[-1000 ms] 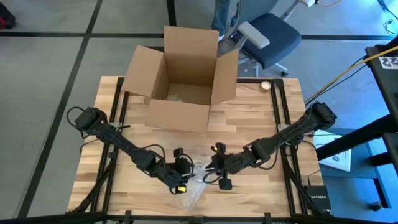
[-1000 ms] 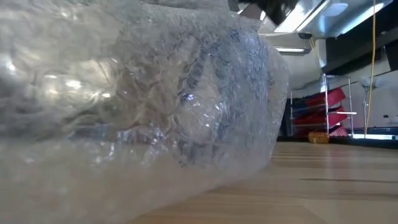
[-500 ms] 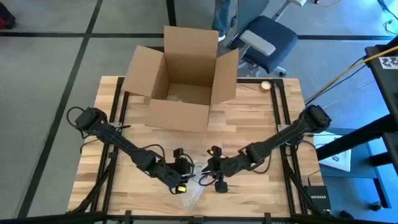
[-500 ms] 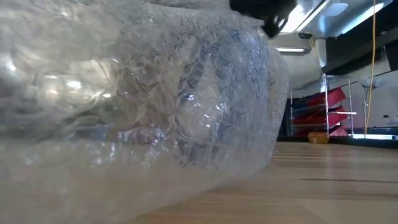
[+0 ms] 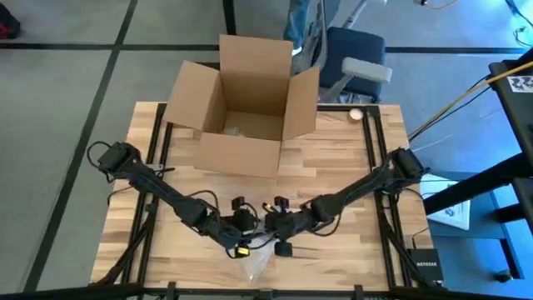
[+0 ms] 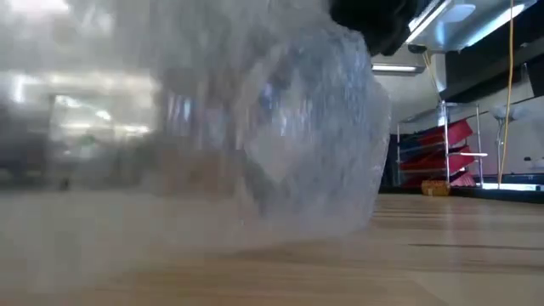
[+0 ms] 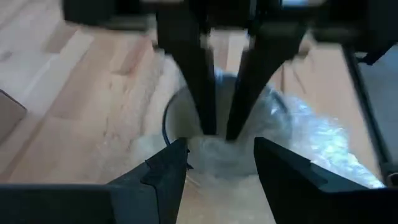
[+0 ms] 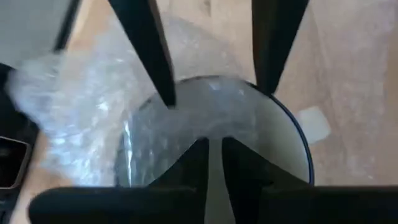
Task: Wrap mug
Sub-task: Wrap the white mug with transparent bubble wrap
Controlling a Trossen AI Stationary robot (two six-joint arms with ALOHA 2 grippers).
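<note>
Lying between both grippers' fingers [image 8: 149, 50]: mug [image 8: 273, 143].

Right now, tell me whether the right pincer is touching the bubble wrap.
Touching. In the right wrist view the right pincer has its fingers nearly shut, pinching the bubble wrap at the mug rim.

We can read only one word: "NETGEAR" in pale letters on the small black box [image 5: 426, 265] at the table's right front corner. The square marker tag [image 5: 521, 84] carries a pattern, no legible text.
</note>
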